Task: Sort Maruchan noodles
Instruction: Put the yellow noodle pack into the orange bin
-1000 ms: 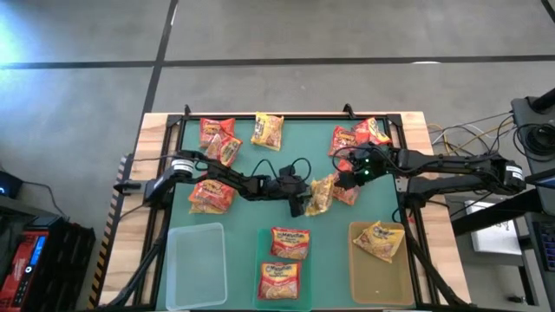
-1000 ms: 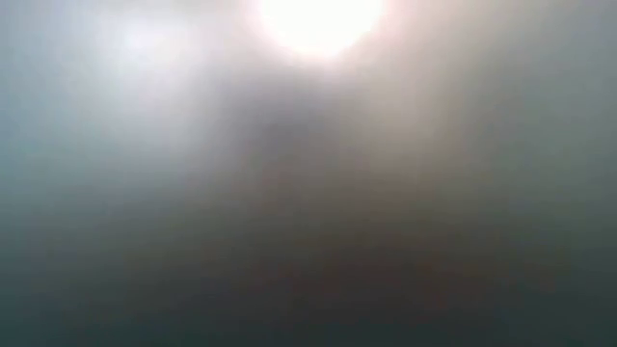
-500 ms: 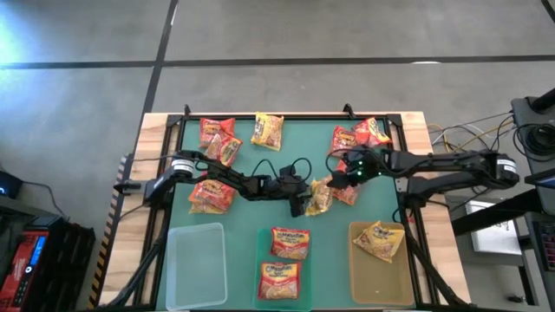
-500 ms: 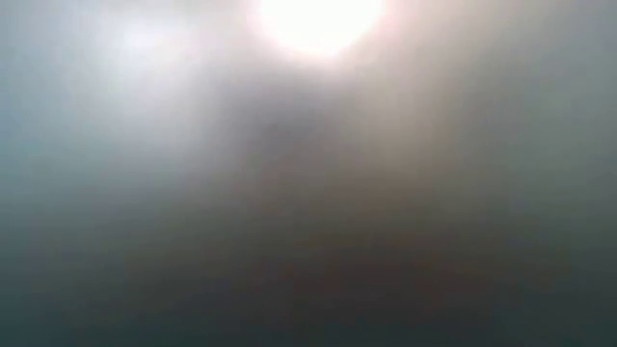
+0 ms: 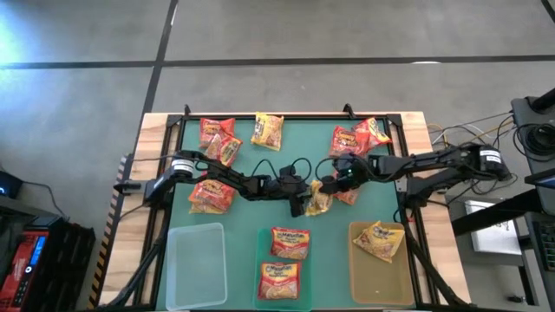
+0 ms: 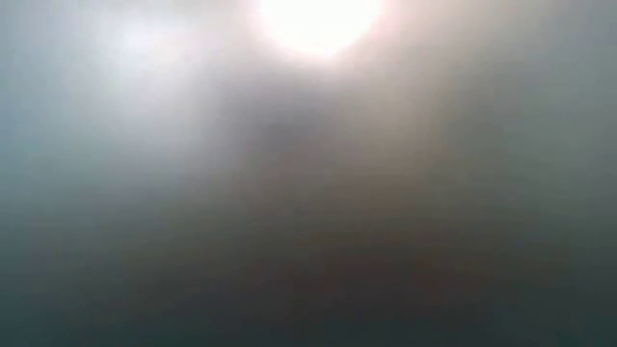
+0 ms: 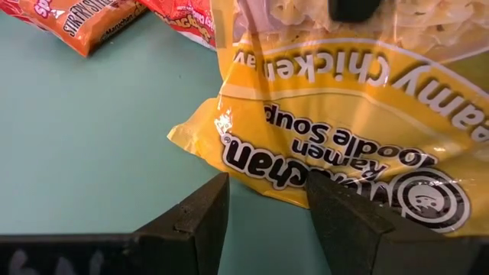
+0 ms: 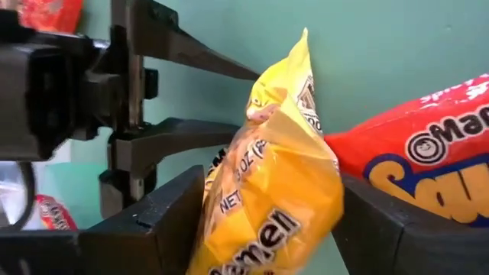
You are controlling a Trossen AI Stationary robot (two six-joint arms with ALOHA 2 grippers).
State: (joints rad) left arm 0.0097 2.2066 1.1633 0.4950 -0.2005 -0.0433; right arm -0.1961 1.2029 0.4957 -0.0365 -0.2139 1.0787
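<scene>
While both end effectors meet mid-surface, the left end effector (image 5: 305, 201) stands part-open at the edge of the yellow Creamy Chicken ramen packet (image 5: 322, 194); the right end effector (image 5: 334, 178), fingers spread, straddles that packet, beside a red packet (image 5: 347, 196) on the green surface (image 5: 260, 160).

Green-topped table (image 5: 251, 165) carries three bins (image 5: 196, 264) along the near edge. Ramen packets (image 5: 218, 139) lie scattered toward the far edge.
</scene>
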